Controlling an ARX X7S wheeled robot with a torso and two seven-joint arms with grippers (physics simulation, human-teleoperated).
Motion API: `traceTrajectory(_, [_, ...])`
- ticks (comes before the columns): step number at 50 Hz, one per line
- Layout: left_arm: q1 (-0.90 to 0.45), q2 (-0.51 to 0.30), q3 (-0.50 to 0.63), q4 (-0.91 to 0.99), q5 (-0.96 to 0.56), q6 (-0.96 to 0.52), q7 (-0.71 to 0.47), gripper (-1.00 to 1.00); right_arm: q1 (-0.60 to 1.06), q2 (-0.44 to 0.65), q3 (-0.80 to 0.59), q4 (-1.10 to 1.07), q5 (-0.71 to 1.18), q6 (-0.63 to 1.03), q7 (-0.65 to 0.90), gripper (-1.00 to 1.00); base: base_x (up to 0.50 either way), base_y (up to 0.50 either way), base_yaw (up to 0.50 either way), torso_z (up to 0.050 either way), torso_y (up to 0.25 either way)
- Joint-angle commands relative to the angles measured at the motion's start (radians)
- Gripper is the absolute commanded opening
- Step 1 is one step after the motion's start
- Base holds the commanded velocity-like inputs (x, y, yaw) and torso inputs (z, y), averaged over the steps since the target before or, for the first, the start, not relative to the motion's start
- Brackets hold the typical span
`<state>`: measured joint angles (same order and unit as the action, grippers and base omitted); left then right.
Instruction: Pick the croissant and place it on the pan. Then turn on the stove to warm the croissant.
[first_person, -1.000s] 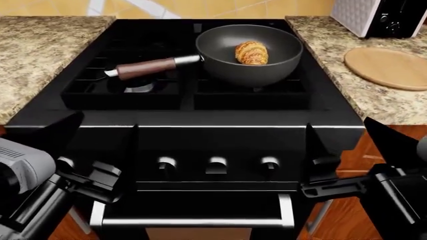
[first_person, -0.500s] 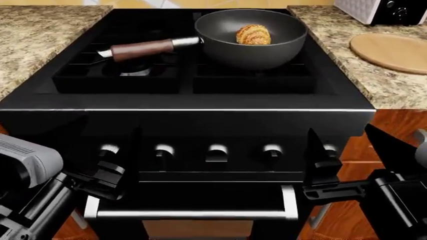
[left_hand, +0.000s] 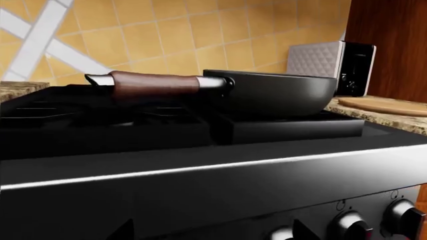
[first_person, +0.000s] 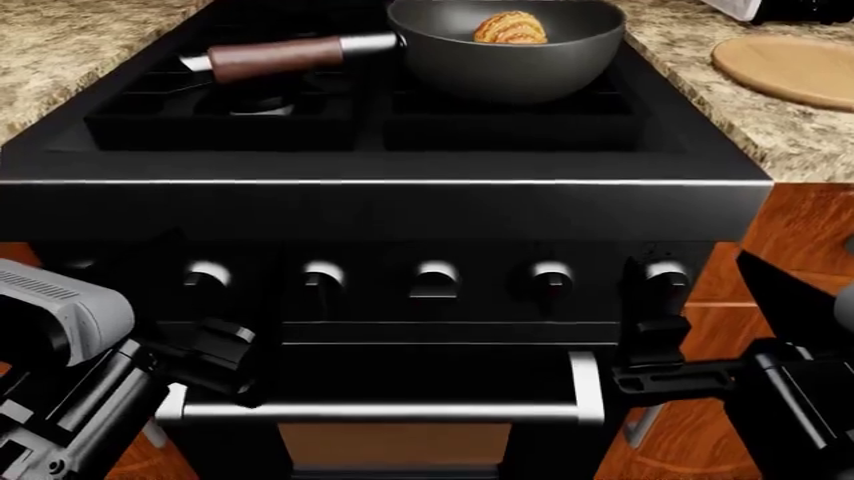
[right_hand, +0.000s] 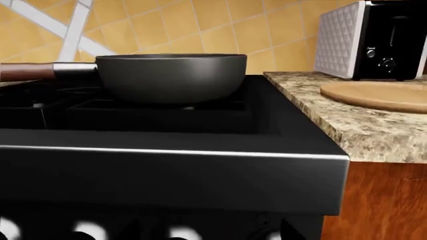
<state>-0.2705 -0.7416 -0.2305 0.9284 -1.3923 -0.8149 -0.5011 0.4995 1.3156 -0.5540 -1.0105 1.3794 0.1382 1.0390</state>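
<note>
The croissant lies inside the dark-grey pan, which stands on the right rear grate of the black stove. The pan's wooden handle points left. A row of silver-tipped knobs runs along the stove's front, above the steel oven handle. My left gripper and right gripper are both open and empty, low in front of the knob panel. The pan shows in the left wrist view and the right wrist view; its wall hides the croissant there.
Granite counters flank the stove. A round wooden board lies on the right counter. A black-and-white toaster stands behind it. A wooden cabinet front is right of the stove. Knobs show low in both wrist views.
The head view has dropped down the stove's front. Pan and croissant have slid to the top edge, and more knobs and the oven handle show. Both grippers stay open.
</note>
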Motion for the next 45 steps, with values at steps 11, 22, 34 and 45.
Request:
traceTrajectory(11, [-0.010,0.005,0.017,-0.004,0.026,0.004,0.000,1.00,-0.027,0.031,0.001,0.004,-0.012,-0.016,0.004,1.00,0.00,0.00,0.00,-0.050,0.000])
traceTrajectory(22, [-0.005,-0.006,0.004,0.004,-0.001,0.012,-0.019,1.00,-0.044,0.059,0.009,-0.003,-0.017,-0.045,0.006,1.00,0.00,0.00,0.00,-0.050,0.000])
traceTrajectory(34, [-0.018,-0.010,0.012,0.010,0.004,0.015,-0.015,1.00,-0.069,0.070,0.010,0.033,-0.023,-0.082,-0.017,1.00,0.00,0.00,0.00,0.000,0.000])
traceTrajectory(45, [-0.032,0.003,0.042,-0.013,0.037,0.008,-0.005,1.00,-0.053,0.063,0.015,0.087,-0.004,-0.064,-0.035,1.00,0.00,0.00,0.00,0.000,0.000])
